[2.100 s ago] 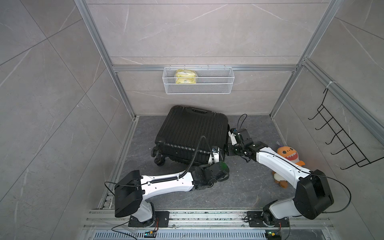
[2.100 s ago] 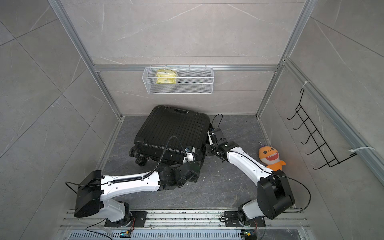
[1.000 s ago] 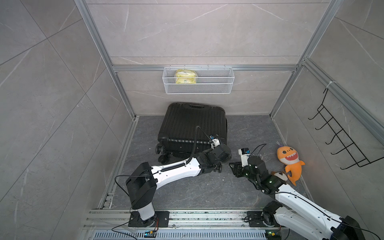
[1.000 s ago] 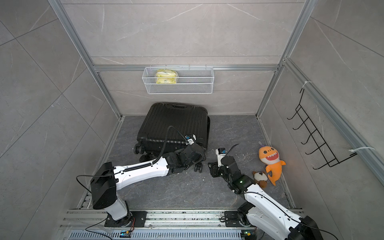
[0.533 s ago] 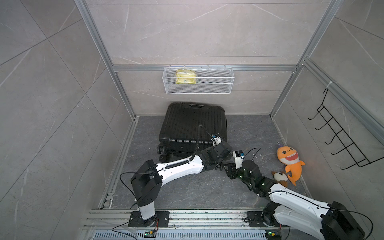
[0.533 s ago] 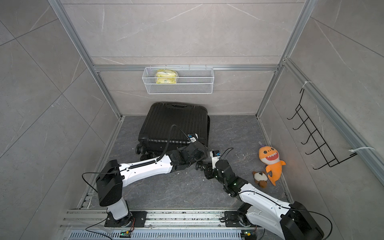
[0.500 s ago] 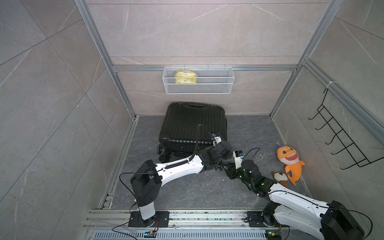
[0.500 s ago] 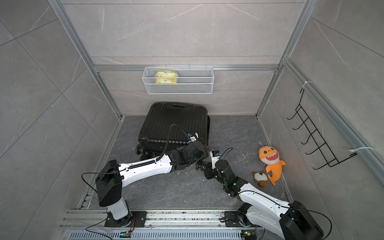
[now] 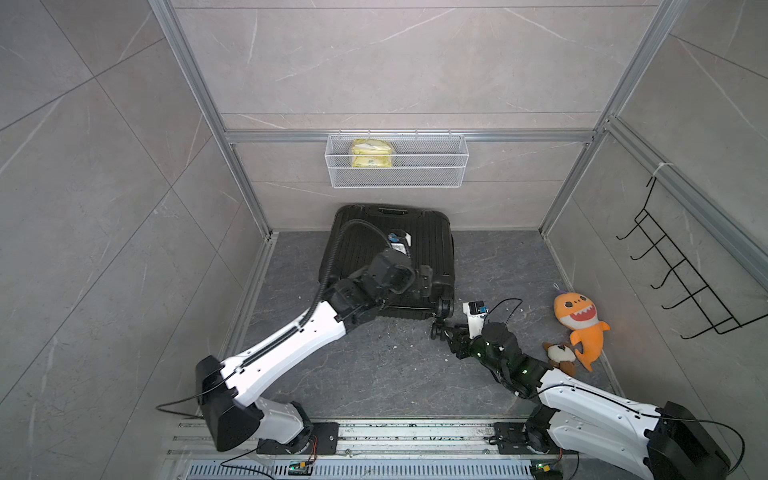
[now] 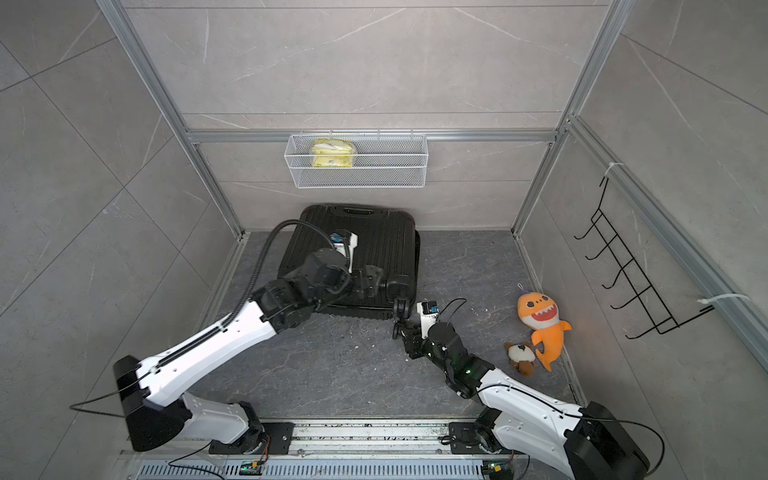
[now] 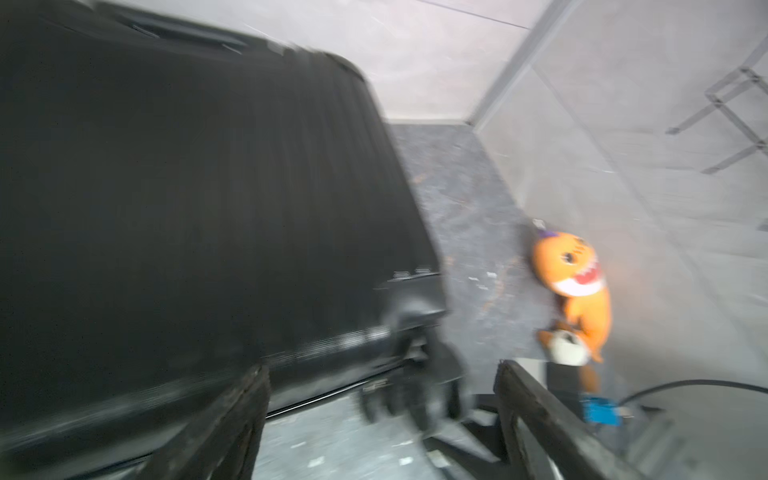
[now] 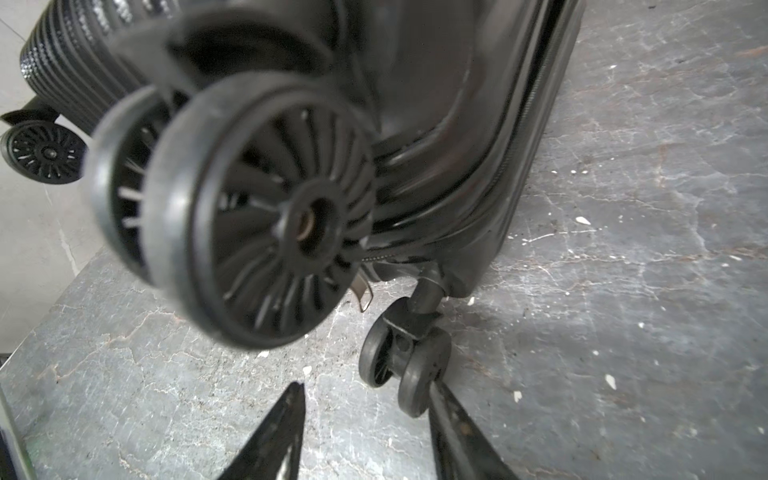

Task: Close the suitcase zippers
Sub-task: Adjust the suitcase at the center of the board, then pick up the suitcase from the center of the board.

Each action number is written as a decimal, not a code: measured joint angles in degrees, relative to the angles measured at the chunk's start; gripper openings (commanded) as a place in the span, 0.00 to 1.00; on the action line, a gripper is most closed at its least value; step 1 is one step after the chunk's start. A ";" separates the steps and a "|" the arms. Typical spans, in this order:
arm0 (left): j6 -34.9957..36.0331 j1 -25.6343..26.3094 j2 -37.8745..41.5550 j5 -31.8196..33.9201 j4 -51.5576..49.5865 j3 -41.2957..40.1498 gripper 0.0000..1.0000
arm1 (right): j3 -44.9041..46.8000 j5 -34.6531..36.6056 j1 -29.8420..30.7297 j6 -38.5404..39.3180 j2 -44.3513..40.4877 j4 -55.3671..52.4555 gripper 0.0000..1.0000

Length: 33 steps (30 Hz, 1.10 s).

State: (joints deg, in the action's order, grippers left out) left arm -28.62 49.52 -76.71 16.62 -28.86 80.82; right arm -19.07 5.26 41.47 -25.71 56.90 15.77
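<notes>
The black ribbed suitcase (image 9: 374, 245) (image 10: 374, 241) lies flat on the floor against the back wall, wheels toward me. My left gripper (image 9: 424, 282) (image 10: 373, 279) hovers over its near right corner, jaws wide open and empty; the left wrist view is blurred, with the left gripper (image 11: 380, 370) above the case's corner wheel. My right gripper (image 9: 439, 331) (image 10: 400, 332) is low over the floor at that corner, open. In the right wrist view one fingertip (image 12: 440, 395) touches a small wheel (image 12: 409, 365). The zippers' band (image 12: 525, 112) rings the rim; a silvery pull tab (image 12: 362, 294) hangs behind the big wheel (image 12: 266, 216).
An orange shark plush (image 9: 579, 320) and a small brown plush (image 9: 559, 354) lie by the right wall. A wire basket (image 9: 436, 174) with a yellow pack hangs on the back wall, a black hook rack (image 9: 681, 282) on the right wall. Base rails (image 9: 415, 432) run along the front.
My left gripper has opened wide and risen over the suitcase's corner. The right gripper has slid in toward the corner wheel and closed slightly. Earlier, the suitcase turned squarer to the back wall.
</notes>
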 measured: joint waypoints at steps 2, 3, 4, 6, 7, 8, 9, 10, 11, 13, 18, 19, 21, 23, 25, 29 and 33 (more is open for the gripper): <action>2.54 -3.74 5.14 1.20 -5.18 -0.72 0.88 | 0.00 0.83 0.92 0.24 0.50 0.72 0.52; 3.67 -5.73 7.69 1.57 -7.72 -1.27 0.88 | 0.00 1.29 1.46 0.35 0.90 1.05 0.51; 4.72 -7.82 10.12 1.95 -10.21 -1.90 0.89 | 0.00 1.92 2.16 0.55 1.44 1.31 0.51; 6.60 -12.44 14.45 1.86 -14.62 -3.69 0.91 | 0.00 3.13 3.39 0.92 2.60 1.73 0.51; 7.63 -15.41 16.37 1.16 -16.55 -4.87 0.91 | 0.00 3.78 4.00 1.11 3.26 1.97 0.51; 8.46 -18.21 17.70 -0.24 -17.97 -6.12 0.91 | 0.00 4.44 4.52 1.29 3.85 2.14 0.51; 9.20 -20.76 18.60 -1.77 -19.06 -7.34 0.91 | -0.02 4.94 4.92 1.33 4.28 2.27 0.51; 9.99 -23.93 19.32 -3.63 -20.06 -8.94 0.91 | -0.04 5.55 5.29 1.38 4.72 2.43 0.51; 10.60 -26.56 19.56 -5.29 -20.90 -10.34 0.91 | -0.11 6.08 5.64 1.49 5.20 2.56 0.50; 11.50 -30.49 19.30 -8.17 -21.62 -12.74 0.92 | -0.52 6.99 6.21 1.53 6.08 2.60 0.51; 13.75 -35.54 14.95 -13.16 -21.55 -16.68 0.93 | -1.73 8.81 7.45 1.53 7.63 3.23 0.51; 14.19 -36.20 13.94 -14.05 -21.24 -17.03 0.92 | -1.92 9.18 7.63 1.53 7.85 3.52 0.51; 15.06 -37.55 12.11 -15.58 -20.00 -17.35 0.90 | -2.08 9.90 7.82 1.53 8.24 4.13 0.50; 15.56 -39.06 10.47 -17.42 -17.99 -17.81 0.87 | -2.16 10.49 7.87 1.53 8.74 4.57 0.49; 15.91 -40.37 8.85 -18.91 -16.00 -18.14 0.82 | -2.25 10.93 7.93 1.55 9.35 4.87 0.48; 16.06 -41.33 6.64 -21.22 -12.83 -18.47 0.78 | -2.27 11.61 8.07 1.75 10.29 5.18 0.48; 16.00 -41.31 4.70 -22.40 -10.60 -18.84 0.77 | -2.29 12.20 8.07 1.97 10.75 5.92 0.48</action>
State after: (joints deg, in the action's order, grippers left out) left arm -12.62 8.21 -72.01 -5.78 -39.46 61.98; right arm -21.37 17.45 49.54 -23.75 67.66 21.69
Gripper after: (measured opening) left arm 0.770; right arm 0.477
